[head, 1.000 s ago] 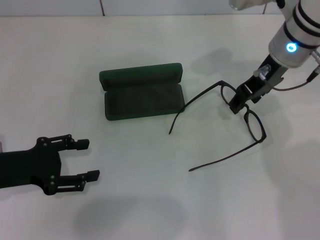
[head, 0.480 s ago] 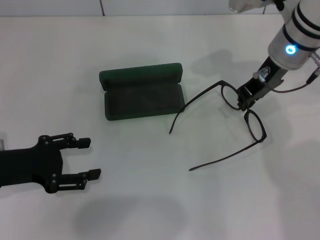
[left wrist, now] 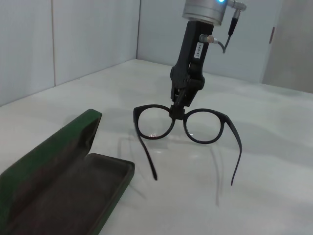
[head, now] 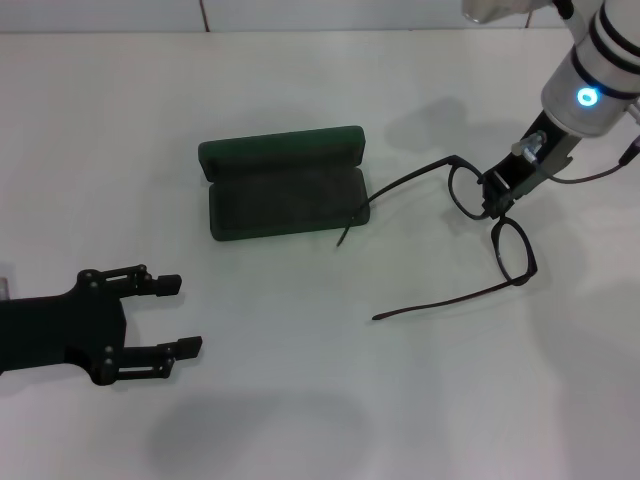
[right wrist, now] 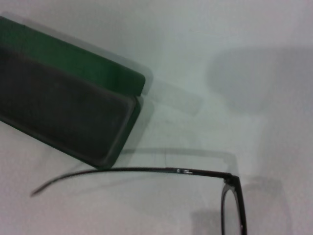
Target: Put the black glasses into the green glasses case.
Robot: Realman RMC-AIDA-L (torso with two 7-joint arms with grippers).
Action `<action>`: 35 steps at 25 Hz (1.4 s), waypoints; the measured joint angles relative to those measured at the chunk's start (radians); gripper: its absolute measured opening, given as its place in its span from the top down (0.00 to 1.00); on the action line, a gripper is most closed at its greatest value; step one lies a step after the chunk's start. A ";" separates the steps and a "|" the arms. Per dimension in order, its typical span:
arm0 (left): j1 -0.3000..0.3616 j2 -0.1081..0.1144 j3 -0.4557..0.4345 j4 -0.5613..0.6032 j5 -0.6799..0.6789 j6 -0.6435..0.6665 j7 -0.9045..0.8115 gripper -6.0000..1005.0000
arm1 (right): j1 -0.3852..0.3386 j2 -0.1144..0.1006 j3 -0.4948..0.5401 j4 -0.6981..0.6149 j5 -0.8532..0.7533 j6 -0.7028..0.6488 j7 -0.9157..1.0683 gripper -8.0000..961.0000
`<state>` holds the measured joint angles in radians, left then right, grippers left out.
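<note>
The black glasses (head: 513, 250) are unfolded, with both temple arms spread toward the left. My right gripper (head: 494, 203) is shut on their bridge and holds them tilted, just off the table, as the left wrist view shows (left wrist: 179, 108). The far temple tip reaches the right front corner of the green glasses case (head: 285, 185). The case lies open to the left of the glasses, lid back, dark lining up. It also shows in the left wrist view (left wrist: 54, 166) and the right wrist view (right wrist: 63, 98), where one temple arm (right wrist: 146, 170) runs past it. My left gripper (head: 185, 316) is open and empty at the near left.
The white table (head: 320, 90) carries only the case and the glasses. A wall (left wrist: 73, 39) stands behind the table in the left wrist view.
My right gripper has shifted slightly up and right with the glasses. The temple tips have swung farther back, one now at the case's corner. The left arm has barely moved.
</note>
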<state>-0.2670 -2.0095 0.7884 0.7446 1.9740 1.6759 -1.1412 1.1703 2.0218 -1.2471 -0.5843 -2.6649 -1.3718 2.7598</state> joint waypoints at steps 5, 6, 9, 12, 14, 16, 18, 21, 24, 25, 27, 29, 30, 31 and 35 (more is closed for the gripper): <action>0.000 -0.001 0.000 -0.001 0.000 0.001 0.000 0.22 | -0.032 -0.007 0.014 -0.073 0.001 -0.032 -0.023 0.95; 0.000 -0.001 0.000 -0.001 0.000 0.001 0.000 0.22 | -0.049 -0.008 0.032 -0.107 0.001 -0.045 -0.037 0.95; 0.001 -0.001 0.000 -0.001 0.000 0.010 -0.007 0.22 | -0.095 -0.010 0.113 -0.185 0.006 -0.089 -0.100 0.95; 0.004 -0.001 0.002 -0.006 0.000 0.034 -0.012 0.22 | -0.150 -0.017 0.219 -0.242 0.039 -0.115 -0.189 0.95; -0.001 -0.002 0.004 -0.021 0.000 0.059 -0.016 0.22 | -0.194 -0.030 0.277 -0.267 0.100 -0.118 -0.254 0.95; -0.016 -0.004 0.007 -0.049 0.000 0.081 -0.022 0.22 | -0.239 -0.048 0.318 -0.280 0.190 -0.113 -0.323 0.95; -0.040 -0.012 0.010 -0.087 0.004 0.093 -0.024 0.22 | -0.275 -0.066 0.335 -0.278 0.290 -0.099 -0.388 0.95; -0.079 -0.027 0.011 -0.133 0.030 0.094 -0.024 0.22 | -0.317 -0.086 0.339 -0.269 0.436 -0.073 -0.498 0.95; -0.128 -0.048 0.012 -0.173 0.051 0.094 -0.024 0.24 | -0.345 -0.085 0.340 -0.267 0.538 -0.052 -0.604 0.95; -0.147 -0.055 0.013 -0.189 0.052 0.094 -0.023 0.25 | -0.350 -0.081 0.341 -0.267 0.563 -0.045 -0.633 0.95; -0.181 -0.066 0.013 -0.218 0.051 0.093 -0.018 0.27 | -0.358 -0.069 0.341 -0.262 0.607 -0.031 -0.686 0.95; -0.217 -0.076 0.013 -0.242 0.050 0.079 -0.011 0.29 | -0.360 -0.058 0.341 -0.250 0.641 -0.020 -0.730 0.95; -0.241 -0.079 0.012 -0.263 0.047 0.056 -0.012 0.29 | -0.359 -0.052 0.341 -0.238 0.667 -0.014 -0.763 0.95; -0.264 -0.080 0.009 -0.283 0.042 0.033 -0.014 0.30 | -0.359 -0.048 0.341 -0.230 0.683 -0.012 -0.782 0.95; -0.314 -0.078 0.007 -0.348 -0.001 -0.037 -0.011 0.34 | -0.362 -0.032 0.341 -0.181 0.800 -0.007 -0.898 0.95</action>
<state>-0.5805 -2.0874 0.7954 0.3967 1.9730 1.6385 -1.1523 0.8086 1.9898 -0.9056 -0.7651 -1.8654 -1.3786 1.8616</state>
